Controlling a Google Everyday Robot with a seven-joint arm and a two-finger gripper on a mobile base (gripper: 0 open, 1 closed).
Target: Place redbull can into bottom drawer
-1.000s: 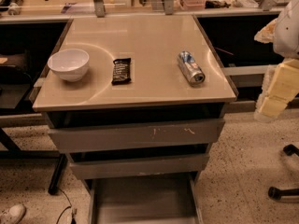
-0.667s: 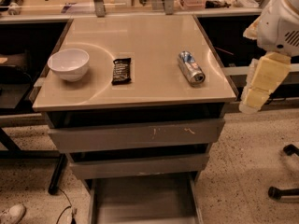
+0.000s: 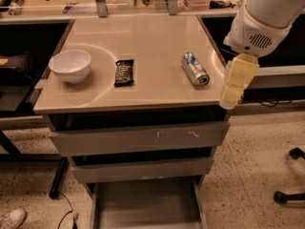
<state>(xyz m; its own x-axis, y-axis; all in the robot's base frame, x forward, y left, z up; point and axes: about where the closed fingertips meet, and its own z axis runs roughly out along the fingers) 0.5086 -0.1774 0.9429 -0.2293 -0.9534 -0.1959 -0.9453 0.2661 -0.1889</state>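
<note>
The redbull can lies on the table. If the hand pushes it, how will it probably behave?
The redbull can lies on its side on the table, so a sideways push would likely roll it. Its smooth metal wall looks slippery and may dent under a hard squeeze. The hand hangs just off the table edge nearest the can, apart from it.

Table (image 3: 143, 37): bowl (image 3: 70, 66), candy bar (image 3: 124, 72), redbull can (image 3: 195, 69)
</note>
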